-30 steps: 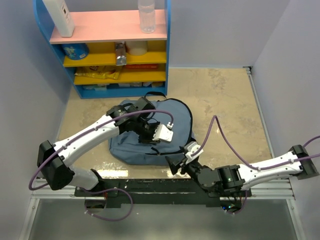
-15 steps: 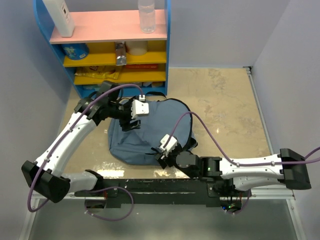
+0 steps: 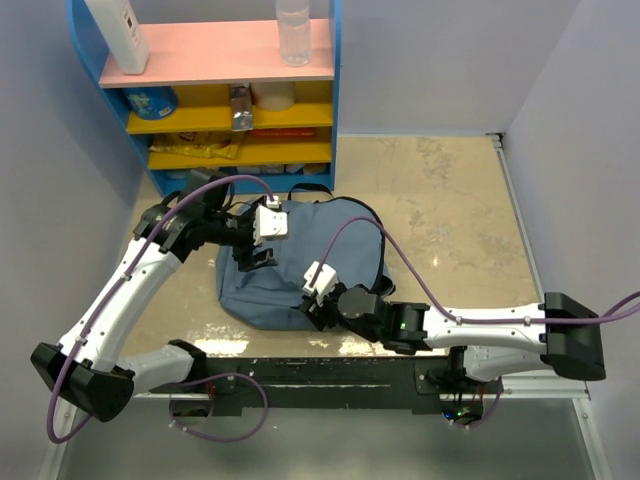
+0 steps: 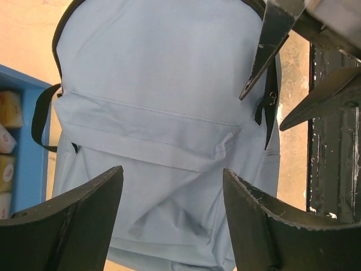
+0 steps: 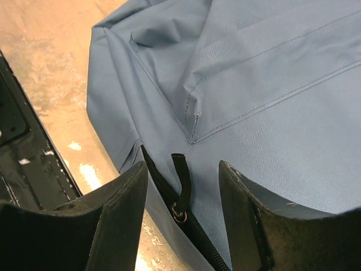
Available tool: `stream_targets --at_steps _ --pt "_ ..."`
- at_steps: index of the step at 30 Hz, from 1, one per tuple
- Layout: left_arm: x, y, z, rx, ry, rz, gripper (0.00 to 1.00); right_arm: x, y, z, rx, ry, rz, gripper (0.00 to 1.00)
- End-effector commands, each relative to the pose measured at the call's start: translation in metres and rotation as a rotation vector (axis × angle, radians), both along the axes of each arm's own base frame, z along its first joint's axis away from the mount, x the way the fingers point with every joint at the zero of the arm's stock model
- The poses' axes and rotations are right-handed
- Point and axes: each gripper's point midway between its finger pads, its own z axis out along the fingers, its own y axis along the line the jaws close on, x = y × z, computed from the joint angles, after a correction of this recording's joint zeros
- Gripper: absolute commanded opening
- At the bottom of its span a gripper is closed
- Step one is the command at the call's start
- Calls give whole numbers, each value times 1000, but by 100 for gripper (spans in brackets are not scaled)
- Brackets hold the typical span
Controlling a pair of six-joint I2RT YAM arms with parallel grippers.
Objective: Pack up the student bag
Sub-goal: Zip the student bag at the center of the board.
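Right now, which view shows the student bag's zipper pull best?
Right wrist: the black zipper pull sits close up, ring visible. Left wrist shows it small at the student bag's edge; top external cannot resolve it.

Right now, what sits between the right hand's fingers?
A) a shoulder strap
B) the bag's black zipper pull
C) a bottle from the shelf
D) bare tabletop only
B: the right wrist view shows the black zipper pull of the student bag lying between the fingers of the right hand, which stand apart.
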Motion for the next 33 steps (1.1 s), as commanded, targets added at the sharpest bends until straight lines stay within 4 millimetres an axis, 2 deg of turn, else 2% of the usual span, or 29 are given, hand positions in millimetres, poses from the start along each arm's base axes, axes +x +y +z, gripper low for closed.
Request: stream_targets --at_steps 1,6,9,11,15,16,17,18,21,22,27,29,33 --pt "-9 -3 8 -46 9 -20 76 4 9 15 17 -16 11 56" --pt "-13 -5 12 -62 8 -29 78 10 8 5 -35 -26 -20 54" --pt "-16 -5 15 -71 10 -35 79 16 8 -1 -64 -37 -48 46" --pt "-17 -5 14 -72 18 -37 82 19 8 -1 -75 -43 -63 37" --pt "-34 -9 12 -101 75 -82 88 21 7 5 -71 -49 -77 20" --pt "-36 -8 9 -98 80 -91 91 21 7 8 -64 -48 -81 11" --pt "-40 -7 7 -96 79 -104 91 21 6 11 -54 -47 -85 6" --pt "-44 -7 2 -96 92 -116 92 21 3 18 -35 -49 -91 1" --pt "-60 -6 -24 -71 142 -173 94 19 -2 29 15 -37 -102 0" --pt "-69 -8 -39 -54 167 -211 96 17 -4 25 23 -19 -106 0" --pt "-86 -27 -75 0 189 -304 100 14 -11 19 67 32 -127 0" --pt "-86 -32 -87 28 192 -304 100 14 -12 16 73 50 -141 0" --pt "-66 -45 -95 33 138 -264 100 15 -13 15 106 78 -163 0"
